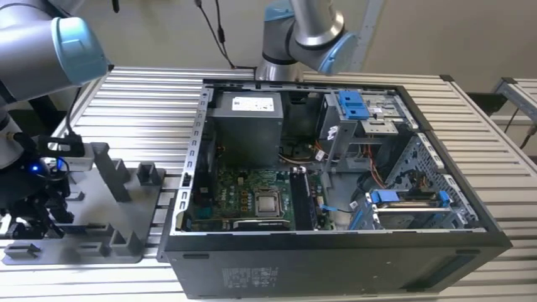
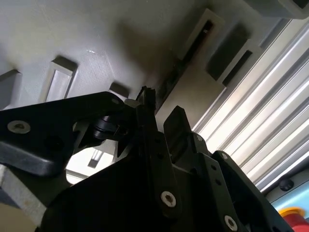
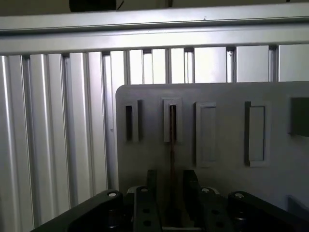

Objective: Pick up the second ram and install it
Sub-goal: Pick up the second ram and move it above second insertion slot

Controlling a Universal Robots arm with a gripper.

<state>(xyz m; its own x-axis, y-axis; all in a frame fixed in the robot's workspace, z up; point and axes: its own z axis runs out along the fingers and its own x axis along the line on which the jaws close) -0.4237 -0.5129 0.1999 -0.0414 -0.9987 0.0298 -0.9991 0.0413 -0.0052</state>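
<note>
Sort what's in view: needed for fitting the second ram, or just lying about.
Job: slim dark ram strip in its slot; black gripper straddling it; grey plastic tray; open black computer case; green motherboard.
Bystanders: grey power supply box; blue plastic drive clips; ribbed aluminium table.

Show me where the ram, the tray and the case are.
ram (image 3: 172,140), first wrist view, on its thin edge.
tray (image 3: 229,135), first wrist view, on the bare face between two recesses.
case (image 1: 378,251), exterior view, on its dark near wall.
</note>
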